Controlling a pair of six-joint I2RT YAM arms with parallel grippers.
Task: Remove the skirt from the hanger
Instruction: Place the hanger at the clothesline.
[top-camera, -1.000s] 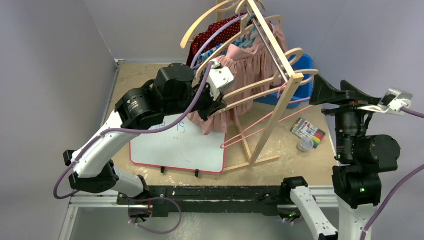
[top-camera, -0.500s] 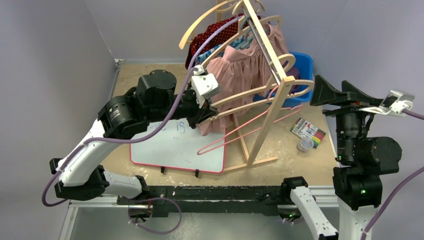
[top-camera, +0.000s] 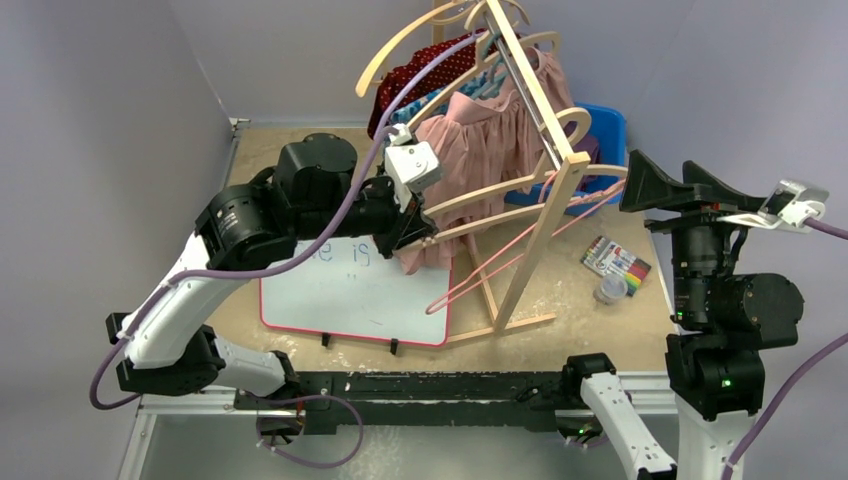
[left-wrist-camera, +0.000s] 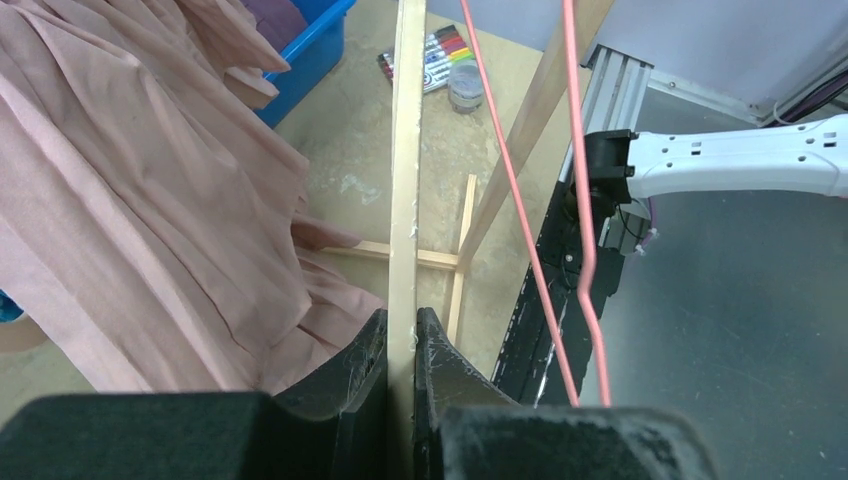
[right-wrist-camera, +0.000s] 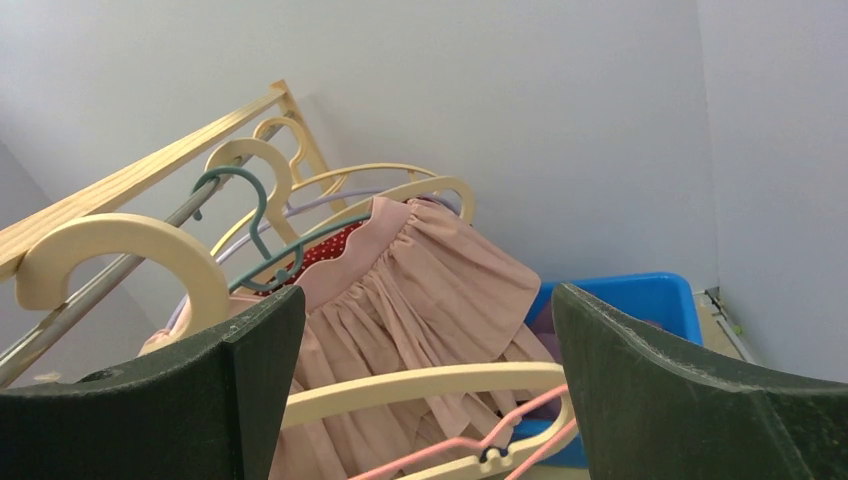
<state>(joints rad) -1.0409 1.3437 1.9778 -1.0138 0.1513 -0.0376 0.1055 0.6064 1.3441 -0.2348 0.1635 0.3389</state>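
Grey-walled booth around a tan tabletop (top-camera: 570, 300), with a wooden clothes rack (top-camera: 538, 235) standing at the back and a whiteboard (top-camera: 340, 290) flat in front. Pinching a pale wooden hanger (left-wrist-camera: 408, 180) near one end with the left gripper (left-wrist-camera: 402, 325), jaws pressed together on the thin bar. Right gripper (right-wrist-camera: 425, 300) raised off to the right, spread wide on nothing, close to the end of a hanger on the rack. Pink skirt (left-wrist-camera: 140, 200) draped on the rack among the hangers, not yet off, hem down beside the left jaws. From the left wrist: cloth just to the left of the jaws, falling alongside the bar, not caught between them. Bar's long axis straight ahead from the jaws, toward the rack's upright. Unclear from these views: the skirt's own hanger, this one or another behind it. Likely next: gripping the hanger's other end; left arm occupied, so probably a reach for the right.
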